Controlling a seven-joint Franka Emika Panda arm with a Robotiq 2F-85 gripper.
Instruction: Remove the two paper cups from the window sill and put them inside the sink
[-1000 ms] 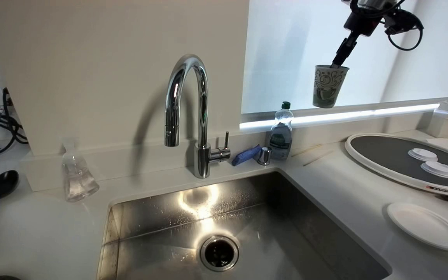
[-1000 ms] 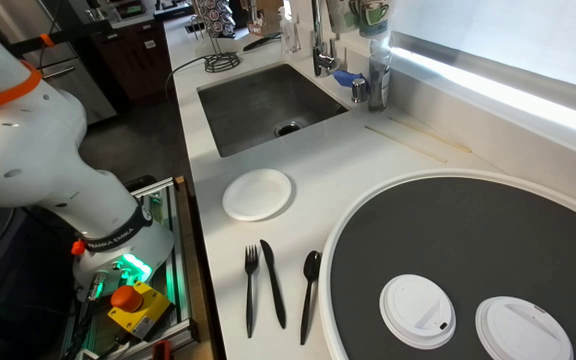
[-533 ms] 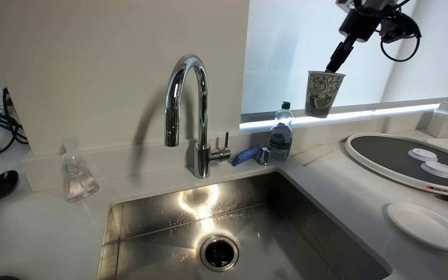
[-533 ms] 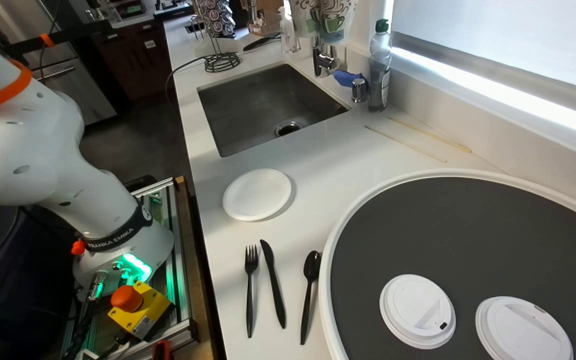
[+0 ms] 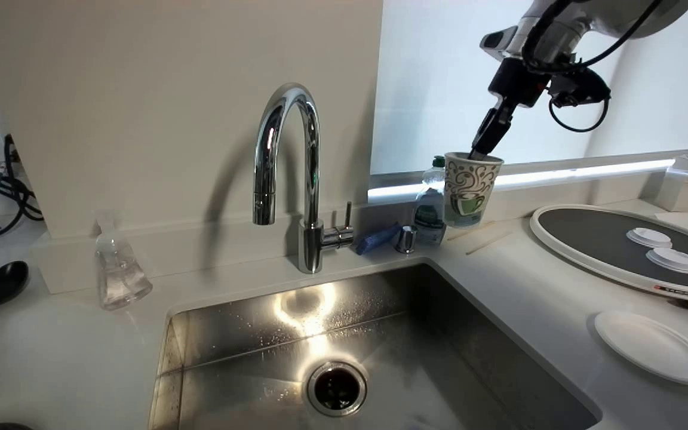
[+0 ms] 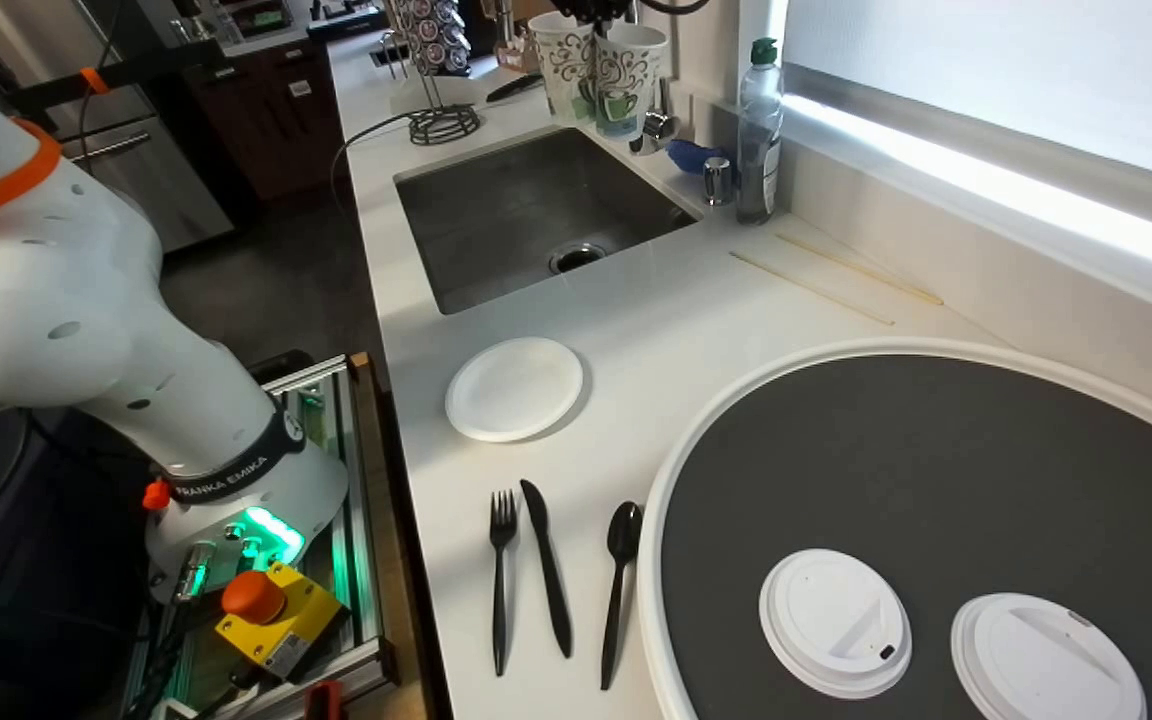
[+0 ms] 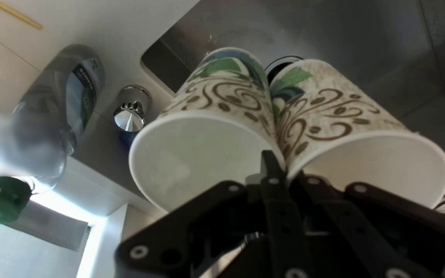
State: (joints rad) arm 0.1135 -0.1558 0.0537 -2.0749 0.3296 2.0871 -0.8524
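My gripper [image 7: 282,170] is shut on the adjoining walls of the two paper cups, with one finger inside each. One paper cup [image 7: 222,92] is at left and the other [image 7: 330,104] at right in the wrist view, rims toward me. In an exterior view both cups [image 6: 564,75] [image 6: 626,80] hang side by side near the tap, beyond the sink [image 6: 516,200]. In an exterior view only one cup [image 5: 469,194] shows, in the air below the gripper [image 5: 480,149], behind and right of the sink [image 5: 409,370]. The window sill [image 5: 571,173] runs behind it.
The chrome tap [image 5: 287,149] stands behind the sink. A green-capped soap bottle [image 5: 430,215], a metal cap [image 5: 407,239] and a blue sponge [image 5: 378,237] sit at its back corner. A white plate [image 6: 514,390] and a round tray [image 6: 836,345] with two lids lie nearby.
My gripper and both cups have come down. In an exterior view they moved left toward the sink, and the cup now overlaps the soap bottle. Both cups stay held.
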